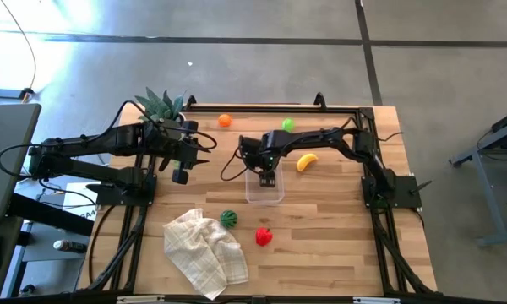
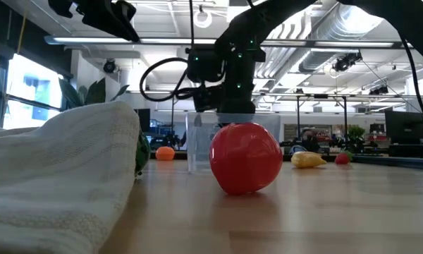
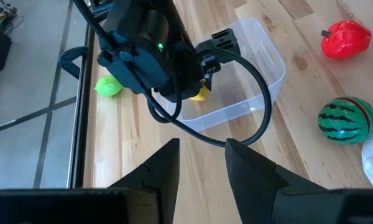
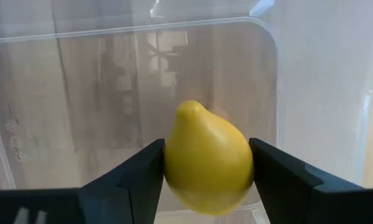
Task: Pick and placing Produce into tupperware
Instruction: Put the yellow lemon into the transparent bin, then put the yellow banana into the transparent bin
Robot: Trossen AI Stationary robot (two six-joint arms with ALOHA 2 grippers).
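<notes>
Over the middle of the desk (image 1: 321, 245), the right hand (image 1: 269, 178) is hanging in the mouth of the tub (image 1: 264, 192), its fingers (image 4: 133, 180) pressing on either side of a smooth yellow lemon (image 4: 208, 165), so the placing step is looking close to its end; whether the grip is already slackening is hard to judge, since the pads are touching the fruit on both flanks. Next, I would say, the fingers need spreading wide enough to drop the lemon on the tub floor, followed by a straight lift clear of the thin walls. That tub is clear, glossy plastic with rounded corners, and probably light enough to slide if nudged. Waiting outside it are an orange ball (image 1: 225, 121) and a green piece (image 1: 287, 125) at the far edge, a curved banana (image 1: 306, 162) just beside the right arm, a striped melon (image 1: 229, 219) touching the crumpled checked cloth (image 1: 204, 252), and a shiny red piece (image 1: 263, 236) near it. Off to the side, the left hand (image 1: 204, 149) is idling near the spiky plant (image 1: 160, 105), its fingers (image 3: 158, 171) standing apart with nothing between them.
</notes>
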